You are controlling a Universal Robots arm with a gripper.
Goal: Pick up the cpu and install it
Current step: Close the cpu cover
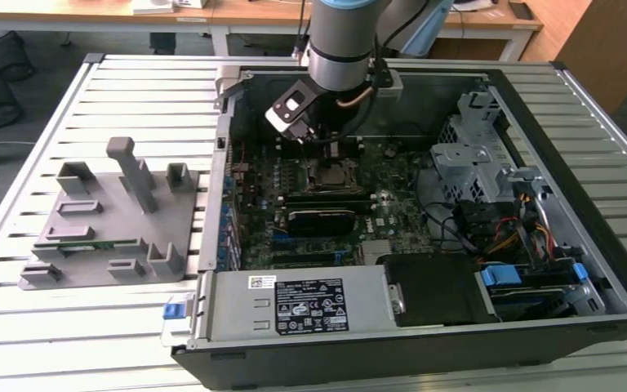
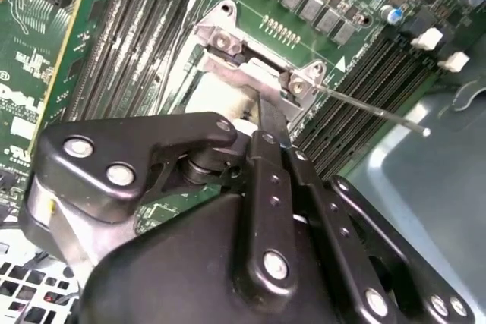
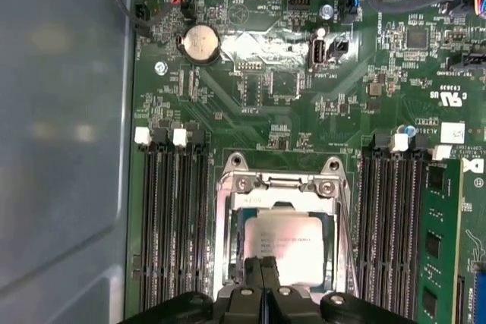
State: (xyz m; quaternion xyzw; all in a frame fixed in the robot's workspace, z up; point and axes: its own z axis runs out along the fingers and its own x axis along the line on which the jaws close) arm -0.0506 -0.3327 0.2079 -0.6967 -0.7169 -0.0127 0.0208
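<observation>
**Closed fingers at a seated cpu**

In the first wrist view the gripper shows two matte black fingers pressed flat together. Only a thin seam runs between them, and I can make out nothing clamped there. Their tips stand at the near edge of the cpu, a small flat square with a dull silver-grey metal top. Whether they touch it I cannot tell.

The cpu lies level inside the socket frame, a bright stamped-steel surround with two screwed hinge lugs. In the second wrist view a thin straight wire lever runs out from that frame.

On both sides of the socket, long black memory slots with white end latches are set in the glossy green motherboard. Beyond them sits a round silver coin battery.

In the exterior view the open black computer case holds a boxy silver power supply at its near side. Farther in, the smooth grey cylindrical arm reaches down over the board. Just beside the case, to the exterior view's left, a matte grey fixture of blocky posts rests on the ribbed metal table.
</observation>
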